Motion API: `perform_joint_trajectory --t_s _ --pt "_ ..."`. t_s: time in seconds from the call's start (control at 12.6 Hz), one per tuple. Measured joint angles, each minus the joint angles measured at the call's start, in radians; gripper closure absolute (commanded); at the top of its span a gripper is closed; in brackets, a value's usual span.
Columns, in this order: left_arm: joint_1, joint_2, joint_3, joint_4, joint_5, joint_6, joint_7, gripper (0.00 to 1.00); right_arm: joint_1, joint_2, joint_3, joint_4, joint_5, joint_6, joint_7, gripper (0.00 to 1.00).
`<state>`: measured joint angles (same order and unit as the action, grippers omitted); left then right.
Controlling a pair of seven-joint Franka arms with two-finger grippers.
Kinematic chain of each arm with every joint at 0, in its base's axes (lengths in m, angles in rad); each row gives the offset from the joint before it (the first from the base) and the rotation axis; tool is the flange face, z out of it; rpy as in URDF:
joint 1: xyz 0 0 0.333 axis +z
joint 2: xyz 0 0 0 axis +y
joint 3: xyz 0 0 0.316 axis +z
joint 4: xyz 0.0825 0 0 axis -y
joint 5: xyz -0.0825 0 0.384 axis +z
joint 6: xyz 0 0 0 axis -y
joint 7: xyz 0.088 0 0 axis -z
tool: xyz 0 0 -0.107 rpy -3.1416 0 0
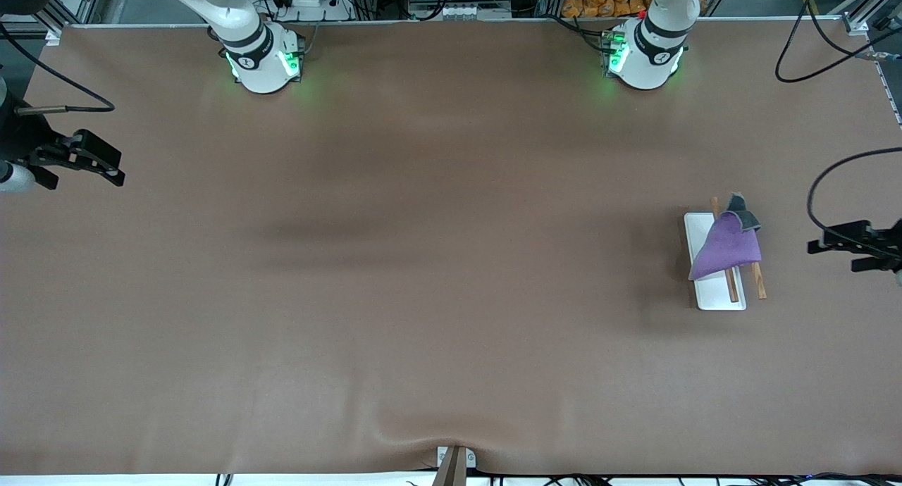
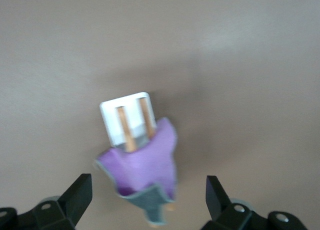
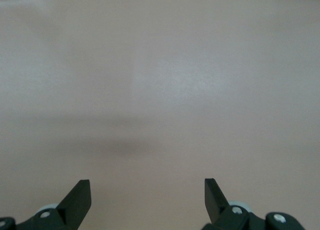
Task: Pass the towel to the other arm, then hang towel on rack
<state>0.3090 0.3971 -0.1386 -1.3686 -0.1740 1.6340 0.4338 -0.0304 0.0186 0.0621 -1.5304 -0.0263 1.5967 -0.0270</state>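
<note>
The towel [image 1: 726, 250] is draped over the rack [image 1: 713, 296], purple face up, with a dark grey corner folded up at the end nearer the robot bases. The rack's white base plate and two brown rods [image 1: 758, 283] stick out from under it, toward the front edge of the table. My left gripper [image 1: 835, 255] hovers open and empty beside the rack, apart from it. In the left wrist view the towel [image 2: 145, 167] and rack [image 2: 112, 120] lie ahead of the open left gripper [image 2: 149, 190]. My right gripper [image 1: 88, 183] waits open and empty at the right arm's end, over bare table [image 3: 147, 190].
The brown table cover [image 1: 437, 275] has a few soft wrinkles near the front edge. A small metal bracket [image 1: 454, 461] sits at the middle of the front edge. Cables hang at both ends of the table.
</note>
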Motion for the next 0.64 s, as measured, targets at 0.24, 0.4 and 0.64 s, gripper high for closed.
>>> perform_joint_trajectory --t_s 0.24,0.4,0.64 --pt "-0.123 -0.051 -0.001 0.0 0.001 -0.048 -0.238 0.0 0.0 0.001 0.0 0.0 0.0 0.0 0.0 0.0" --pt "-0.197 -0.071 -0.001 -0.001 0.002 -0.076 -0.383 0.0 0.0 0.001 0.0 0.0 0.0 -0.001 0.0 0.0" --pt "-0.277 -0.103 -0.001 -0.002 0.025 -0.091 -0.519 0.0 0.0 0.001 0.0 0.0 0.0 -0.001 0.0 0.0"
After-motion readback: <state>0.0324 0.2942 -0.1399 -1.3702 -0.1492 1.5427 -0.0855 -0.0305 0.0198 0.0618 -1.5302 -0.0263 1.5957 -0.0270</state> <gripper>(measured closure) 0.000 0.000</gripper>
